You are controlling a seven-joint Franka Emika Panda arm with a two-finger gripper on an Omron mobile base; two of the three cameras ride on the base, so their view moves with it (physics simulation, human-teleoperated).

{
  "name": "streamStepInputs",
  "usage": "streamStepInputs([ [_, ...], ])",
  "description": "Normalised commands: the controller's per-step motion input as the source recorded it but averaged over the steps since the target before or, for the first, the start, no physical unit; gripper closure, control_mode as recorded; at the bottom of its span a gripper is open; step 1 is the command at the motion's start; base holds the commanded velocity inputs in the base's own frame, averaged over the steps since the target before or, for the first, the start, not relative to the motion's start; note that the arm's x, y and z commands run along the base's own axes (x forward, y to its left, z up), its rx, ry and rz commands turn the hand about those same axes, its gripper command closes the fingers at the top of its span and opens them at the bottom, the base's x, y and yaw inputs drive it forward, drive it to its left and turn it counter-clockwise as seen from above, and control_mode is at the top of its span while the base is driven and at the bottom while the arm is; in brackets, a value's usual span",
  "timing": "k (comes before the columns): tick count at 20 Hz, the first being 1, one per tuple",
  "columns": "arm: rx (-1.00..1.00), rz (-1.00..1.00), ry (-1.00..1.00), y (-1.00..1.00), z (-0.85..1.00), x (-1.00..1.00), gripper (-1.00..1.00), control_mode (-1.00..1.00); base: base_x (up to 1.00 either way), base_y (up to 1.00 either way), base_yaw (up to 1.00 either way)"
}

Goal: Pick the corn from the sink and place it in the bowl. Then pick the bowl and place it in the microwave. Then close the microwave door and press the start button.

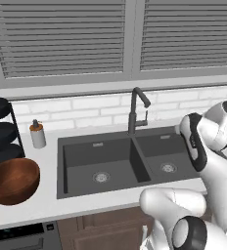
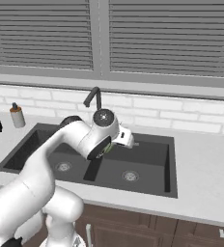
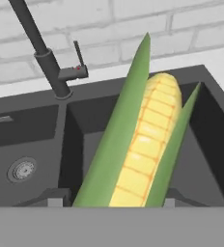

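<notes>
hand view: corn [image 3: 145,144] takes up the centre of frame, yellow cob running from the bottom edge up toward upper centre, a green husk leaf on each side of it. the longer left leaf tapers to a point near the top of the frame. the two dark fingertips [image 3: 56,198] peek up at the bottom, one on either side of the cob's lower end; jaws are clamped on the corn, part-spread by its width.

behind the corn is the dark grey sink [image 3: 32,144]: right basin straight behind it, left basin with its round drain [image 3: 22,170] at the left edge of frame. faucet [image 3: 46,53] rises at upper left, white brick backsplash across the top.

right base view: gripper [image 2: 111,144] sits at frame centre, above the divider area of the sink, a sliver of green husk visible just under the white hand. arm comes up from lower left. soap bottle [image 2: 17,116] stands on the counter at far left.

left base view: bowl [image 1: 12,180], reddish-brown, stands on the counter [image 1: 47,207] at lower left, left of the sink, well apart from the arm. behind it, a rack of black dishes [image 1: 0,129] at the left edge. soap bottle beside the rack, near the sink's back-left corner. arm covers the right side of frame and the sink's right edge.

both basins look bare apart from the drains.
</notes>
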Motion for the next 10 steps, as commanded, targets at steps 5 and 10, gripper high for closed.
streamStepInputs([
  [5,0.00,0.01,-0.12,0.84,0.77,-0.61,1.00,-1.00,0.00,0.00,0.00],
  [10,-0.01,0.04,-0.13,0.87,0.67,-0.48,1.00,-1.00,0.00,0.00,0.00],
])
